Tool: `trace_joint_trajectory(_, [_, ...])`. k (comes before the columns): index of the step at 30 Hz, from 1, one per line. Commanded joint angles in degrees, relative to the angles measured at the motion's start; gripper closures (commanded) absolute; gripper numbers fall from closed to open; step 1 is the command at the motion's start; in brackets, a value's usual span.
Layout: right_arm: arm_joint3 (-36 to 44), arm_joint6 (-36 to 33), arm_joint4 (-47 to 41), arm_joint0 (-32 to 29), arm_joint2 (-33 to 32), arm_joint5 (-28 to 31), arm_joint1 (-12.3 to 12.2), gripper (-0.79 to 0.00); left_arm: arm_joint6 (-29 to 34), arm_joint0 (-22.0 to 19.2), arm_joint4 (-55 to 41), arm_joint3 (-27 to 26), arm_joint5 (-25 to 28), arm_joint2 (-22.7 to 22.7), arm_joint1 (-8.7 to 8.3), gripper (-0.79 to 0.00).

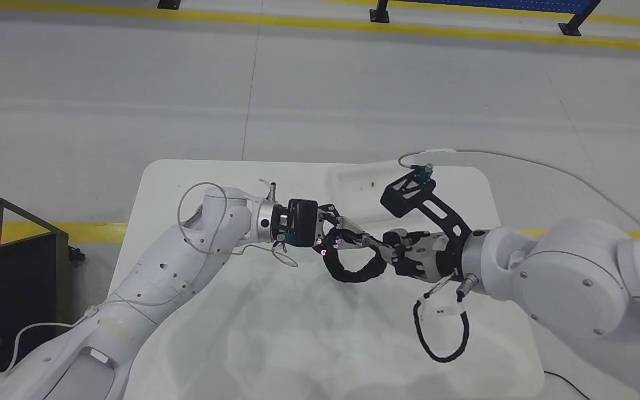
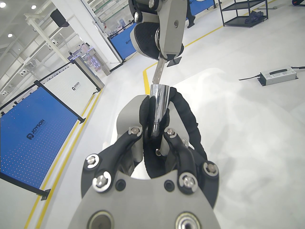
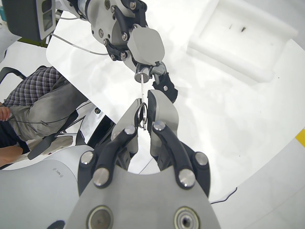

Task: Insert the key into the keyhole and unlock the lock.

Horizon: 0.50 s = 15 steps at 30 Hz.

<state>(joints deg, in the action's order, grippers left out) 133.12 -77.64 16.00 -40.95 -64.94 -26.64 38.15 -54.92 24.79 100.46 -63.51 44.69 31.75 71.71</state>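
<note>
My left gripper [image 2: 156,117] is shut on the lock's chrome cylinder [image 2: 159,103], which points toward the other arm. A black fabric-covered cable loop [image 2: 188,117] hangs off the lock and shows in the top view as a black ring [image 1: 352,262]. Facing it, my right gripper [image 3: 144,101] is shut on the head of a silver key [image 3: 142,88] with its key ring between the pads. The key's tip is just in front of the keyhole of the lock cylinder [image 3: 139,76]. Both grippers [image 1: 345,243] meet above the middle of the white table [image 1: 220,180].
A white foam tray [image 3: 240,41] lies on the table beyond the grippers. A black camera bracket [image 1: 420,200] rises from the right arm. A loose black cable [image 1: 440,330] loops near the right arm. A seated person shows past the table's edge.
</note>
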Motion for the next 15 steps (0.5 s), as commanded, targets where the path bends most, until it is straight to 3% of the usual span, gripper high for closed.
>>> trace_joint_trajectory(1, [-0.1,0.2,-0.2,0.5,0.5,-0.2,-0.2,0.0,0.0,0.0,0.1,0.0,0.0,0.1,0.02,0.0])
trace_joint_trajectory(15, [-2.1,-3.8,-6.2,6.2,3.4,3.8,-2.8,0.0,0.0,0.1,3.6,-0.6,-0.1,0.8,-0.31,0.0])
